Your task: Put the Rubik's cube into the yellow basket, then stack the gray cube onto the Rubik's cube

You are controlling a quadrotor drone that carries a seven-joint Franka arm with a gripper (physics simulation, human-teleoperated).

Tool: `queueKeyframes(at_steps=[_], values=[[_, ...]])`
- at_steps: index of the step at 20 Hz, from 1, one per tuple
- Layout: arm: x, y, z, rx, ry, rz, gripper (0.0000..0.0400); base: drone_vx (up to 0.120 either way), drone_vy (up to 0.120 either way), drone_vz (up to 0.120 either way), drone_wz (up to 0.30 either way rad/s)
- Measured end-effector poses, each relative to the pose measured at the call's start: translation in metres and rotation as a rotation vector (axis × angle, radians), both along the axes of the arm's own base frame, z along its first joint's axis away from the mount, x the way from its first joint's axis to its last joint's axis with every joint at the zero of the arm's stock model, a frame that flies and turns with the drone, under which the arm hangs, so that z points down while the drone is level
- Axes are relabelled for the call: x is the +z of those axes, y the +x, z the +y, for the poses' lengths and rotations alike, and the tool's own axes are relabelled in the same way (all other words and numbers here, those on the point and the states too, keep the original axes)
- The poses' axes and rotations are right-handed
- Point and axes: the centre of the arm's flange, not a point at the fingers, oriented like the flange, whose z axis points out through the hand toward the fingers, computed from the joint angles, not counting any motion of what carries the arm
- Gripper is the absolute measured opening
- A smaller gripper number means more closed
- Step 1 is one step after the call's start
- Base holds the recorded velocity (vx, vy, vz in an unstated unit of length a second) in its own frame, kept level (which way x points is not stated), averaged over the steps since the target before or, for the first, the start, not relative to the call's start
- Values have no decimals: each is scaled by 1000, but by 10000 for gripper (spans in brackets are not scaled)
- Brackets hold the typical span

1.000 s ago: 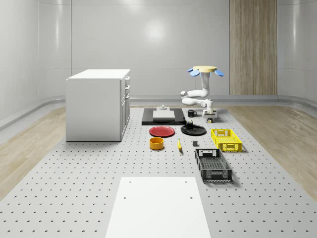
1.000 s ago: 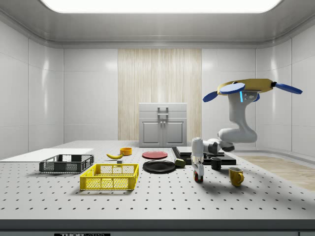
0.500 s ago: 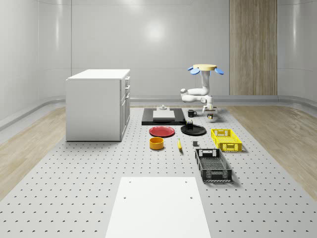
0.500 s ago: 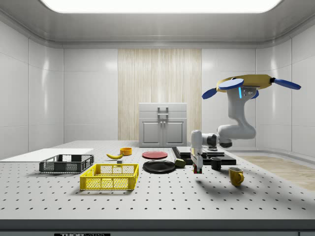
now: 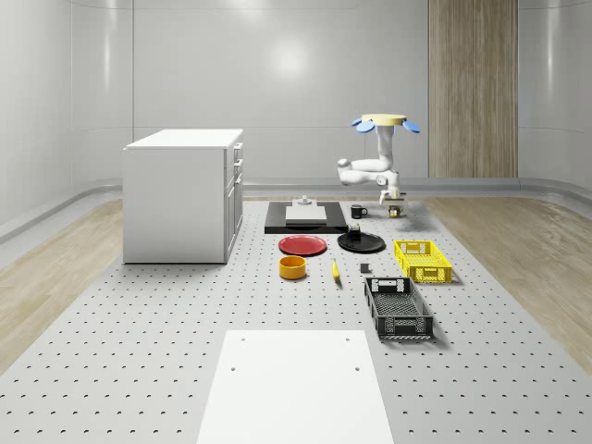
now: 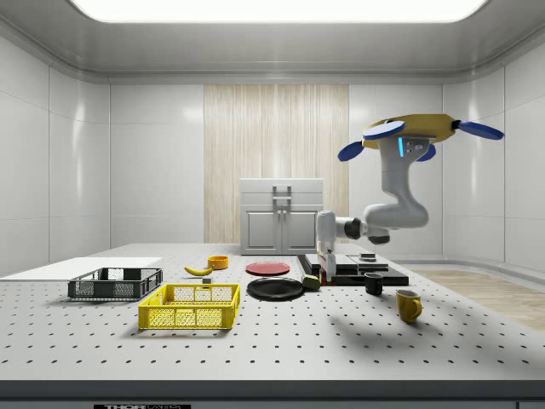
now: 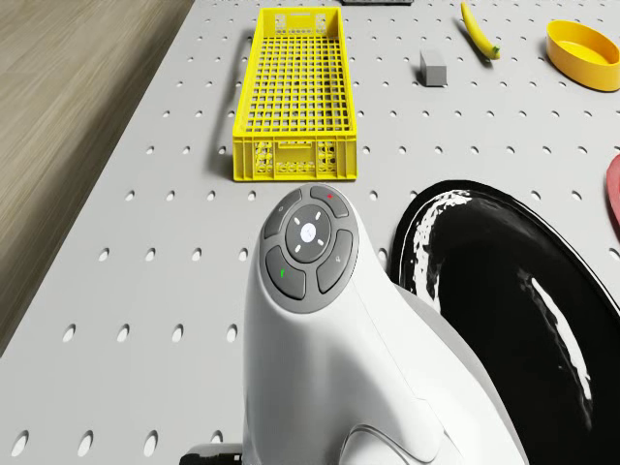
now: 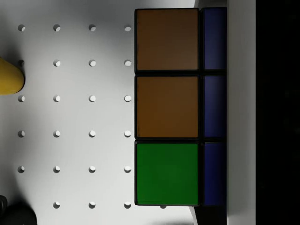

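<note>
Rubik's cube point(image 8: 166, 108), right of centre in the wrist view, looks rigid, light and slick-faced, so the pincer point(image 6: 324, 271) pinching it should press on flat opposite faces.

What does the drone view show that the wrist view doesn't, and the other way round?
Drone view: the yellow basket, the gray cube, the banana, the black plate and the arm's white wrist. Wrist view: the Rubik's cube up close, with two brown tiles, one green tile and a blue side. Both: the perforated table.
</note>
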Motion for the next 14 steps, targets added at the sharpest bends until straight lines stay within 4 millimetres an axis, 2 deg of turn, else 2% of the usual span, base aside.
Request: queueKeyframes(at_steps=[2,6,11,14], values=[[0,0,0,0,0,0,325,120,20,0,0],[-1,0,0,0,0,0,325,120,110,0,0],[-1,0,0,0,0,0,325,120,0,0,0],[-1,0,0,0,0,0,325,120,67,0,0]])
